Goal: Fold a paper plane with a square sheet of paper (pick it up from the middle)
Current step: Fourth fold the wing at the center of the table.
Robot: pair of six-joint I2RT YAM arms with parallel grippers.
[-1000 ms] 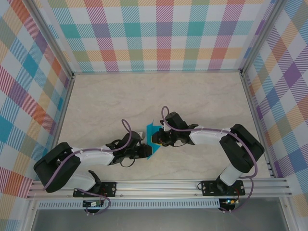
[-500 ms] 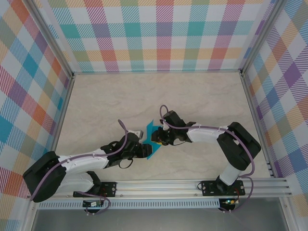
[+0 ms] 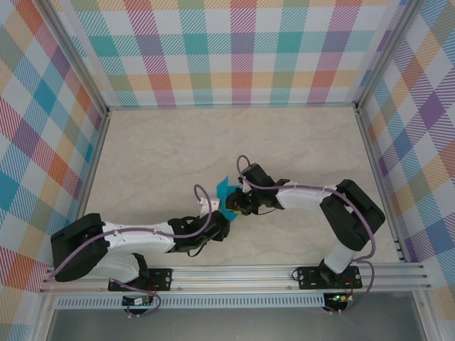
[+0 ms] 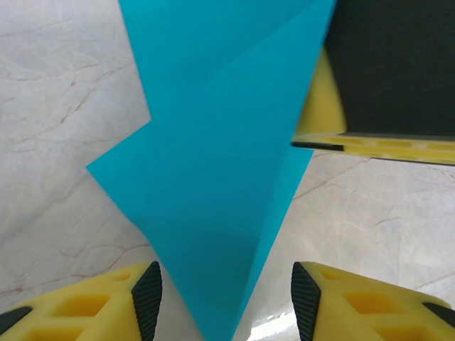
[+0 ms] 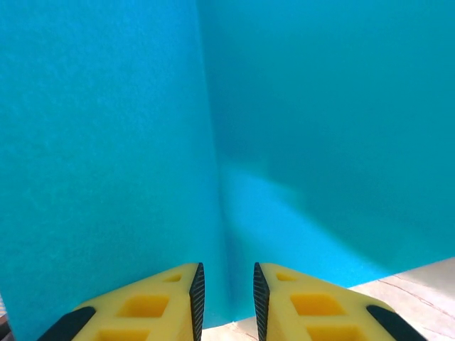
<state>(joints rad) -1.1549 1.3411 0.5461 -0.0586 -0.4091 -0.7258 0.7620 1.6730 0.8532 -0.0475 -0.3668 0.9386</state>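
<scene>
Though tiny overhead — creased paper [image 4: 213, 177] close-up

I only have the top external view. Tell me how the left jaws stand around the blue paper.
Observer: On the left wrist view the left gripper is open. The paper tapers to a point that hangs between its fingers and seems to touch neither pad.
Operator: Now report the right gripper.
Observer: On its wrist view the right gripper has its jaws a narrow gap apart, and a crease in the paper runs down into that gap. I cannot tell whether the pads pinch it.
Operator: Describe the folds.
Observer: The left wrist view shows a diagonal flap lying over the sheet, and a corner jutting left above the table.
</scene>
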